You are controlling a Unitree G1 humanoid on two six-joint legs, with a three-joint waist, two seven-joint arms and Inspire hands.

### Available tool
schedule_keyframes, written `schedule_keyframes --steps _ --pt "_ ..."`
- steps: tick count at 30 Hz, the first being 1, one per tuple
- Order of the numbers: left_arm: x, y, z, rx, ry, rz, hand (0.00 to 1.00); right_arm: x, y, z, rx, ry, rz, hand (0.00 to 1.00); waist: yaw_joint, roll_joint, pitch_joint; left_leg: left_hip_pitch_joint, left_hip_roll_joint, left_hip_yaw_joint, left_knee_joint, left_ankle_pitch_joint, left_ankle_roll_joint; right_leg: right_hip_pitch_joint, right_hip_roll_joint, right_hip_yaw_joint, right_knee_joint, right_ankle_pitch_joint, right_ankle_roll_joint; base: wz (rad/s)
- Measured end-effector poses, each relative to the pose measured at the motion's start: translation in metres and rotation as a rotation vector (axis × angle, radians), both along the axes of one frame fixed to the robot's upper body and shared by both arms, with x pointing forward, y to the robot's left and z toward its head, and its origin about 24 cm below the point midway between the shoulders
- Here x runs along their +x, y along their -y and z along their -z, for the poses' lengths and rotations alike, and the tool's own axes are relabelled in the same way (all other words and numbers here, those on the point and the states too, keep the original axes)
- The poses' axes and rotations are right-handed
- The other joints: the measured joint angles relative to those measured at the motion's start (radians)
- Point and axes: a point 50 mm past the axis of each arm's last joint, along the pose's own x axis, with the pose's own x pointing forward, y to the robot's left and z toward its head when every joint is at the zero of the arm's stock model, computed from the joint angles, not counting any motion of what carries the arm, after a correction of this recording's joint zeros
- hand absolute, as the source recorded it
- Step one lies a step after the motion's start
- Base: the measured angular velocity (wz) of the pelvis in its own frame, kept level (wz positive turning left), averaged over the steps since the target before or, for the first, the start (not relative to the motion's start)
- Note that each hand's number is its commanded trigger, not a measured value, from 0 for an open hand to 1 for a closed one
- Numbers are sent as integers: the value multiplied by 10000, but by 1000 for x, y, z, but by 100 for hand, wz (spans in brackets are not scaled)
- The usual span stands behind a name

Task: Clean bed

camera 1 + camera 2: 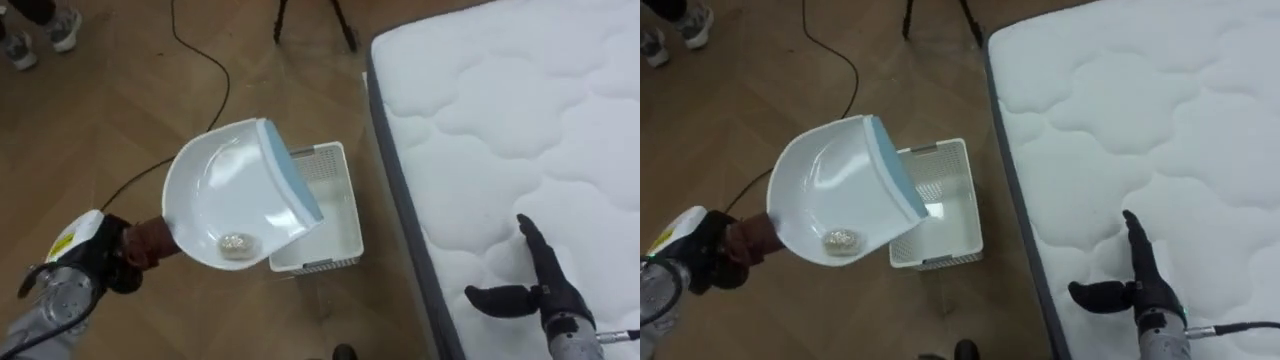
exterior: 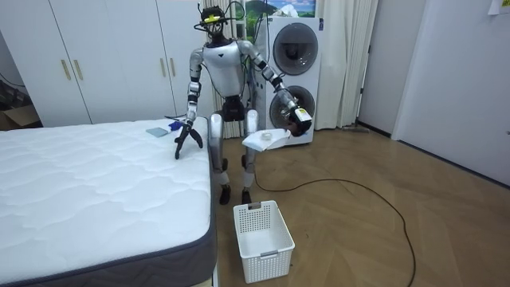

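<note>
Holding a white dustpan (image 1: 235, 190) off the bed (image 1: 520, 120), out past its side edge and above the white basket (image 1: 350, 215) standing on the floor just beside that edge. Left hand (image 1: 115, 258) clamped round the dustpan's handle, at the end farthest from the bed. Lying in the pan's bowl, toward the handle end: one small crumpled scrap (image 1: 235, 243), pale and greyish, too small to identify. Blue lip (image 1: 290, 175) turned toward the bed, roughly over the basket's opening. Right hand (image 1: 540, 290) on or just over the mattress near the bed's side edge, fingers straight and thumb spread, holding nothing; impossible to tell whether touching the quilting. Seen from the room: standing at the bed's side edge, with a flat blue thing (image 2: 157, 131) lying on the mattress near the right hand.

Probably the emptying step: sweepings gathered, not yet tipped, no contents visible in the basket. Judging by looks, a light, stiff plastic pan, easy to carry one-handed by the handle, smooth inside, so likely to let the scrap slide once tilted lip-down. Scrap itself likely soft and near weightless, apt to cling or flutter wide of the basket. Best kept gripped at the handle, lip lowered close to the opening before tipping.
</note>
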Motion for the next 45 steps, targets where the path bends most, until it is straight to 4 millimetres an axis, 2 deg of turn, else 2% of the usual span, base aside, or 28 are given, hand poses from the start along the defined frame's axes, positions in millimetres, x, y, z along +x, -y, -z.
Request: schedule_keyframes --steps 2,4,6,8,9,11,15,19,22,23,24,26,29,36,39,45 --pt "6 -7 -8 346 -137 98 100 5 0 -4 -27 194 -75 0 -84 78 24 -229 -50 1 80 55 4 -315 -21 39 238 -54 2 5" --pt "11 -13 -15 627 -316 124 100 9 1 -9 -131 384 -172 0 -136 276 50 -443 -84 23 133 118 10 -610 -62 63 391 -70 -2 5" --pt "17 -20 -23 901 -531 72 100 10 7 -18 -556 681 -488 0 -153 616 70 -725 -100 125 248 129 26 -1002 -88 223 653 -86 8 -4" --pt "19 -30 -31 1235 -657 -228 100 13 6 -24 -800 879 -734 0 -241 735 76 -806 -228 194 240 172 21 -1208 -181 360 952 -199 18 -5" --pt "20 -39 -38 1532 -702 -426 100 15 4 -27 -952 1008 -910 0 -369 842 73 -840 -248 284 211 200 33 -1307 -254 396 1050 -258 1 0" --pt "20 -51 -50 2177 -826 -505 100 17 2 -30 -1012 1134 -1065 0 -428 925 73 -831 -248 459 114 238 15 -1429 -337 578 1165 -285 -34 -11" --pt "17 -70 -65 2957 -1061 -796 100 20 2 -37 -1153 1381 -1356 0 -706 1329 83 -653 -235 877 -104 287 38 -1431 -436 752 1284 -392 -36 -7" --pt "15 -81 -77 3446 -1112 -939 100 21 0 -39 -1178 1422 -1517 0 -774 1411 104 -335 -231 1242 -396 299 58 -1360 -459 971 1334 -476 -37 -9" --pt "15 -85 -82 3702 -1152 -970 100 22 0 -44 -1267 1629 -1639 0 -885 1661 214 -223 -219 1400 -504 297 61 -1316 -456 1056 1297 -491 -12 -4" --pt "14 -86 -82 3701 -1177 -979 100 22 1 -45 -1306 1674 -1688 0 -917 1738 229 -118 -164 1649 -597 290 71 -1275 -478 1103 1292 -502 2 -11" --pt "13 -87 -82 3710 -1217 -1028 100 23 1 -46 -1320 1714 -1722 0 -911 1792 237 -26 -130 1828 -705 288 76 -1261 -472 1181 1265 -503 6 -15" --pt "11 -89 -81 3735 -1306 -1132 100 24 -1 -47 -1298 1776 -1782 0 -937 1895 216 18 -102 1913 -753 284 83 -1257 -443 1239 1227 -502 8 -14" --pt "8 -94 -85 3892 -1375 -1211 100 24 -2 -48 -1264 1809 -1904 0 -928 1932 215 118 -62 2126 -890 284 83 -1297 -427 1394 1245 -506 3 -11" --pt "3 -106 -98 4417 -1695 -1290 100 26 -2 -51 -1242 1769 -2198 0 -1030 2061 207 177 -51 2200 -878 286 82 -1295 -364 1466 1319 -525 -18 -1" --pt "2 -107 -97 4457 -1762 -1362 100 27 -2 -52 -1273 1789 -2187 0 -1024 2135 211 205 -48 2206 -874 301 85 -1275 -358 1493 1351 -525 -19 0" --pt "0 -106 -94 4828 -2456 -1114 100 27 -2 -53 -1233 1736 -2283 0 -980 2099 233 308 -17 2327 -938 321 75 -1256 -357 1683 1378 -537 -26 -4"
